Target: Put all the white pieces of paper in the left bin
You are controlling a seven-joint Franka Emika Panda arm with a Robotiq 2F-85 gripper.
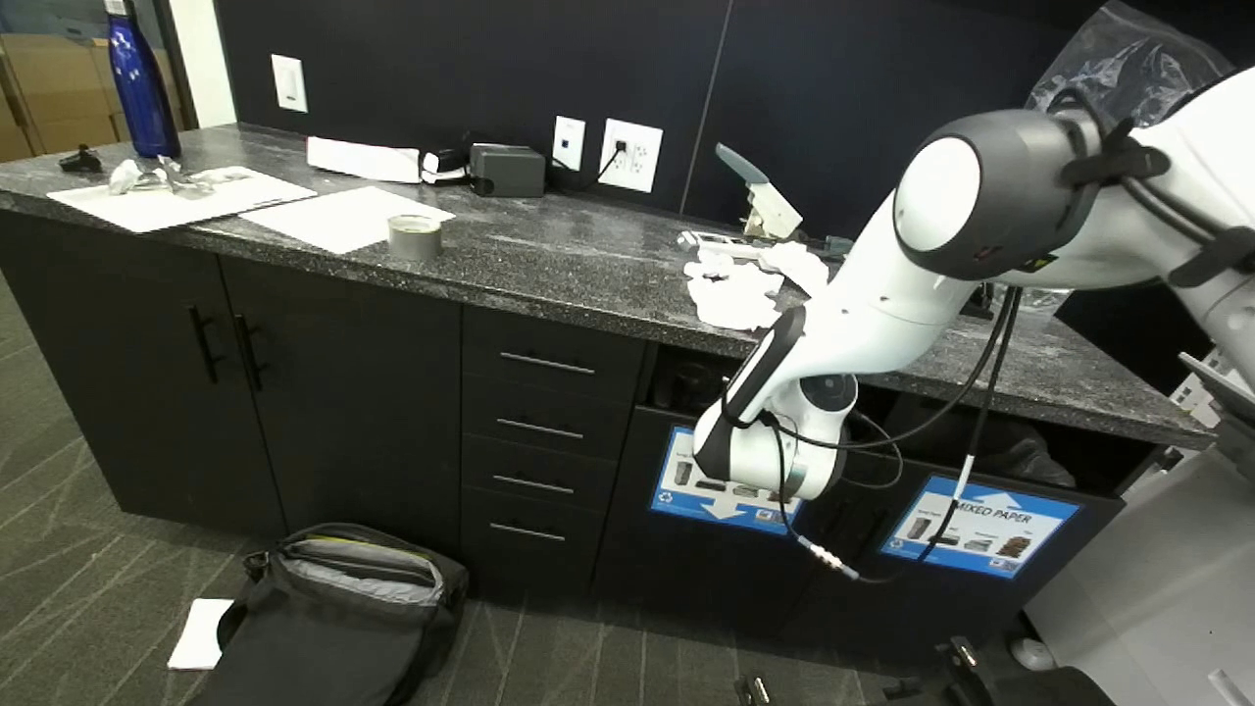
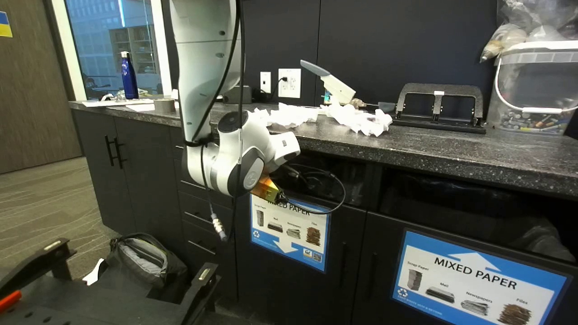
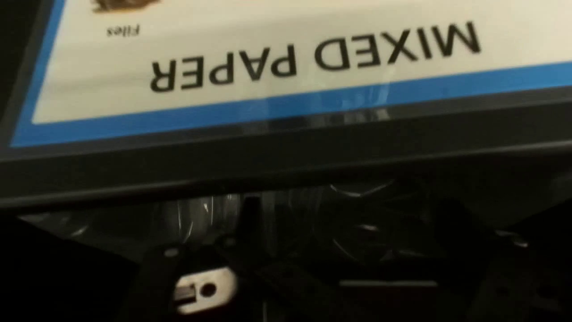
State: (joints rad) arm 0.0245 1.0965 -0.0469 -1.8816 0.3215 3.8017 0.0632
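Gripper [image 3: 348, 223], at mouth of left bin [image 3: 286, 165]: jaws wide apart, clear plastic liner [image 3: 308, 214] showing between. Liner's contents: too dark to tell. Right bin [image 2: 386, 228], adjacent: grey plastic liner [image 2: 544, 237] within. Countertop [image 2: 415, 140] above: white pieces of paper [image 2: 356, 118], crumpled. Past hole punch [image 2: 438, 93]: clear bucket [image 2: 537, 81], small mixed objects [image 2: 528, 123] at bottom.

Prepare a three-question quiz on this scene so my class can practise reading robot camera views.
1. True or false: crumpled white paper lies on the counter.
2. Fill the gap: the big white arrow on the label of the left bin points ...
3. Choose one: the dark bag is A, on the counter; B, on the floor; C, inside the left bin.

Key: 1. True. 2. Down. 3. B.
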